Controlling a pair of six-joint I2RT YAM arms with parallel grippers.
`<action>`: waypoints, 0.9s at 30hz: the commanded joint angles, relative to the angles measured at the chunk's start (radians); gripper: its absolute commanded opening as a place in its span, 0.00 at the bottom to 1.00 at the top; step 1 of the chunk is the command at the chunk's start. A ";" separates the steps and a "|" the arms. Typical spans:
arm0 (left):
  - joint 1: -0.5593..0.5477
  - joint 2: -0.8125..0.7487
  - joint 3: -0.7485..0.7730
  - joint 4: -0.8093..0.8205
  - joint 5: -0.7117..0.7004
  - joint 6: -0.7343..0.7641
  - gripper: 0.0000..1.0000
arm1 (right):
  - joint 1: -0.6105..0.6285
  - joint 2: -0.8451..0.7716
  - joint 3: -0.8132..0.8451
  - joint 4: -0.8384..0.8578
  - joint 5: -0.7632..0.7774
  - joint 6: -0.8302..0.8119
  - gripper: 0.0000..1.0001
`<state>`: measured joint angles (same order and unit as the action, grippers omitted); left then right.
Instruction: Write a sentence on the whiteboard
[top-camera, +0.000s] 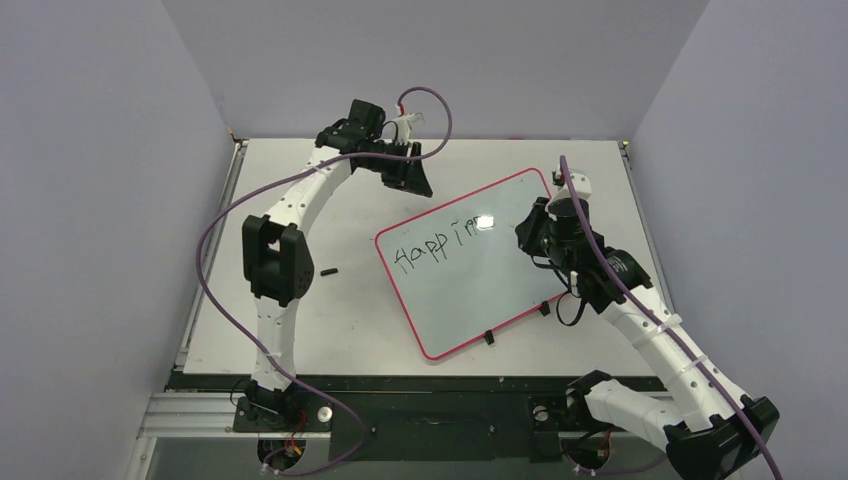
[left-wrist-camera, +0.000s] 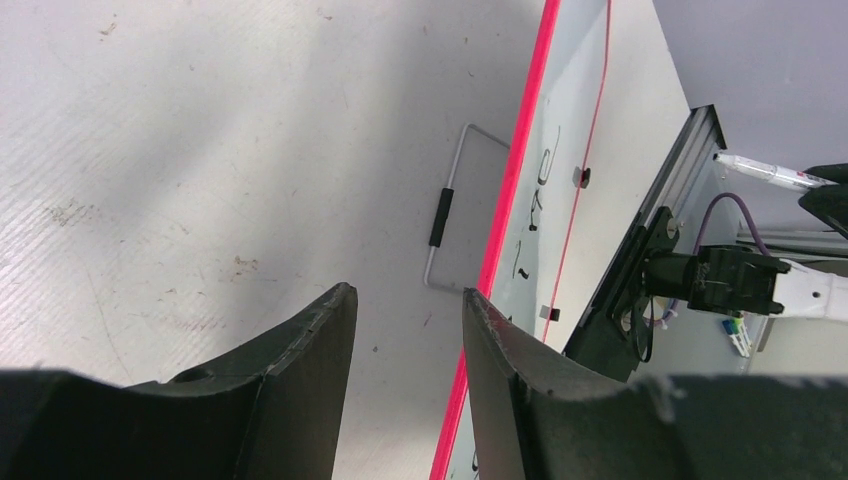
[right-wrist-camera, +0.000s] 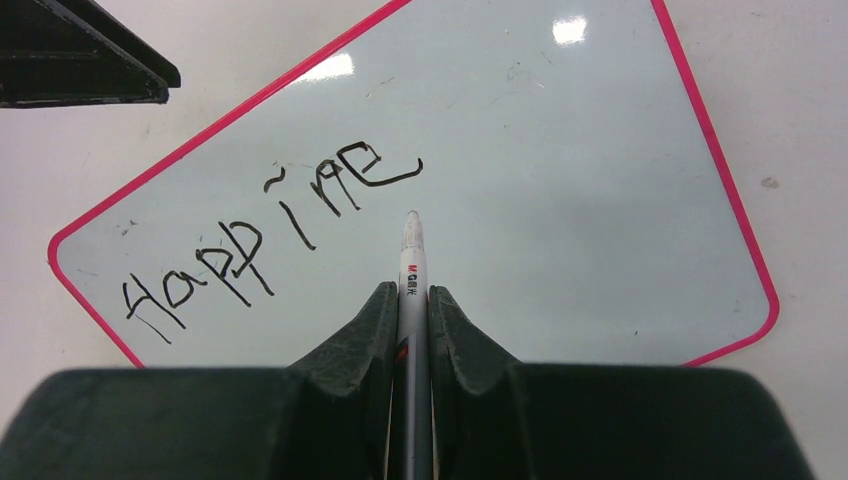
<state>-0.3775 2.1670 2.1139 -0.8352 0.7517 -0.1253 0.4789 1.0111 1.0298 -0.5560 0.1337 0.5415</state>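
Whiteboard (top-camera: 470, 295) lies flat on table (top-camera: 340, 330), right of centre, skewed, red rim all round. Two black tabs (top-camera: 490, 338) sit on its near edge. It is between my two arms.

Right gripper (right-wrist-camera: 412, 292) is clenched on marker (right-wrist-camera: 412, 255). Barrel is pinched between both fingers, tip pointing out ahead over the board's middle. Tip sits just past the last stroke of sentence (right-wrist-camera: 270, 225). Cannot tell if it touches the surface or hovers just off it.

Lettering so far is one black handwritten line, climbing from the board's left corner toward the middle. It reads roughly "Happine", with a squiggle over the i. From the top camera only "Happi" is legible; the rest is lost in glare.

Left gripper (left-wrist-camera: 407, 296) is released, fingers apart, nothing between them. It hangs over bare table off the board's far-left side, well apart from the marker. In the left wrist view the red rim runs right past one finger. A wire loop (left-wrist-camera: 450, 210) with a black sleeve lies on the table there, both ends meeting the rim. The same view catches the marker's white barrel at the far right edge.

Small black piece (top-camera: 329, 270) lies on the table left of the board, near my left arm's elbow. Too small to tell what it is.
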 joint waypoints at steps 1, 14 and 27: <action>0.000 -0.017 0.032 -0.001 0.126 0.033 0.41 | 0.000 -0.028 -0.007 0.014 -0.001 -0.017 0.00; -0.037 0.041 0.033 -0.014 0.209 0.081 0.41 | -0.002 -0.027 -0.004 0.018 -0.002 -0.032 0.00; -0.068 0.108 0.076 -0.062 0.266 0.117 0.33 | -0.002 -0.012 0.007 0.034 -0.022 -0.037 0.00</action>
<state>-0.4343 2.2623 2.1277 -0.8738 0.9646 -0.0437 0.4789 0.9974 1.0298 -0.5549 0.1154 0.5140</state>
